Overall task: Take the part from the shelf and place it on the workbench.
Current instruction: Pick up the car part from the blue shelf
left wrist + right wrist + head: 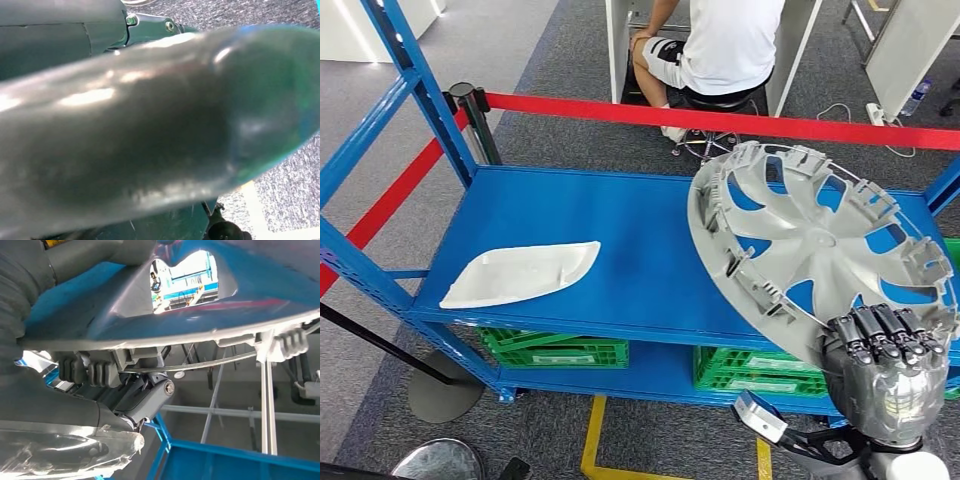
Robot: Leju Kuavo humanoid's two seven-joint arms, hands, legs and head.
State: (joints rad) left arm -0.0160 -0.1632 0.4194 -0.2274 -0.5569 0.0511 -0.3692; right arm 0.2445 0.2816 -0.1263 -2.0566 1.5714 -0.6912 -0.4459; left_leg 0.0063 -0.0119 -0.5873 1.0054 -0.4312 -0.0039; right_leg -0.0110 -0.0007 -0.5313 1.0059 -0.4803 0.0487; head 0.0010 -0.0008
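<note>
A large blue metal shelf (637, 240) fills the middle of the head view, its flat top level running from left to right. Above the right part of that level a silver-grey wheel cover (810, 240) is held tilted, its ribbed inner side and clips facing the camera and blue showing through its openings. The robot's right hand (890, 370) grips the cover's lower rim, dark fingers curled over the edge near the bottom right of the head view. In the right wrist view the cover's rim crosses close to the camera, with that hand's fingers hooked against its underside. A white curved panel (520, 273) lies flat on the left part of the shelf level, well apart from the cover. Green crates (554, 350) sit on the lower level. A red barrier belt (712, 120) stretches behind the shelf, and beyond it a person (720, 50) in a white shirt sits on a stool. The left wrist view is blurred grey, so I cannot tell how the left hand is set.
</note>
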